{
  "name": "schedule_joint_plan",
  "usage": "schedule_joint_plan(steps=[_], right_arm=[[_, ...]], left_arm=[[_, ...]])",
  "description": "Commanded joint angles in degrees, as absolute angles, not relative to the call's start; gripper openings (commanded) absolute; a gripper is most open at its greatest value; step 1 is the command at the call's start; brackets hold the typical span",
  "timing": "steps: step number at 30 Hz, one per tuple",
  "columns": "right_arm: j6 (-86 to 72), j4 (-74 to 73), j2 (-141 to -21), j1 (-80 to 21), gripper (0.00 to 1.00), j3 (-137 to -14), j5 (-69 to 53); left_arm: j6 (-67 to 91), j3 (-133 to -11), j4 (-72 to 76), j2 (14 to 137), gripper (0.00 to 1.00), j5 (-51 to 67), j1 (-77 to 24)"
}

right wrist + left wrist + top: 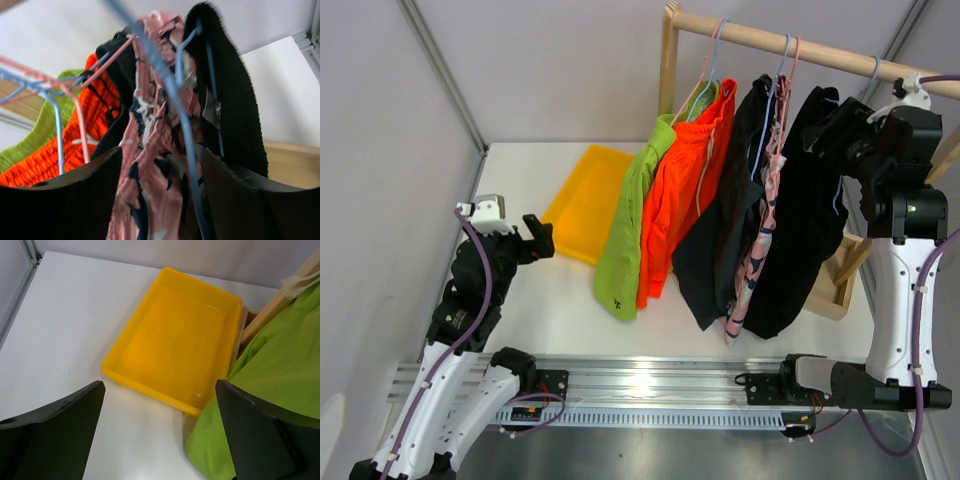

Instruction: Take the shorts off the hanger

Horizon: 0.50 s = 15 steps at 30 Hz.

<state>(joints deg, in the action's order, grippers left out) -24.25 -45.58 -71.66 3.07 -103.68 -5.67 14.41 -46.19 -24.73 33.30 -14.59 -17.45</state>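
Five shorts hang on hangers from a wooden rod (800,48): lime green (625,240), orange (685,200), black (735,220), pink patterned (760,240), black (810,230). My right gripper (826,135) is up at the waistband of the rightmost black shorts. In the right wrist view it (160,200) is open, its jaws standing either side of the pink shorts (150,150) and a blue hanger wire (175,115), with the black shorts (235,100) to the right. My left gripper (538,238) (160,435) is open and empty, well above the table beside the green shorts (280,375).
A yellow tray (582,200) (145,385) lies on the table behind the green shorts. The rack's wooden post (668,70) and its foot (835,285) stand at the back and right. A metal rail (650,385) runs along the near edge.
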Motion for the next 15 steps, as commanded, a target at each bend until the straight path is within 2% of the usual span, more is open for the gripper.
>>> schedule_joint_plan(steps=[1, 8, 10, 13, 15], right_arm=[[-21.62, -46.15, -70.05, 1.06, 0.66, -102.93, -2.03], [-21.01, -45.79, -67.33, 0.18, 0.44, -98.7, -0.09], [-20.39, -46.76, -66.89, 0.18, 0.42, -98.88, 2.81], [-19.43, -47.46, -65.66, 0.18, 0.29, -99.23, 5.27], [-18.99, -48.07, -65.13, 0.18, 0.16, -99.67, 7.02]], left_arm=[[13.27, -47.72, -23.99, 32.78, 0.99, -13.71, -17.14], [13.27, -47.64, -24.08, 33.05, 0.99, -13.45, -17.14], [13.27, -47.64, -24.08, 33.05, 0.99, -13.45, -17.14], [13.27, -47.64, -24.08, 33.22, 0.99, -13.36, -17.14], [13.27, -47.64, -24.08, 33.22, 0.99, -13.27, -17.14]])
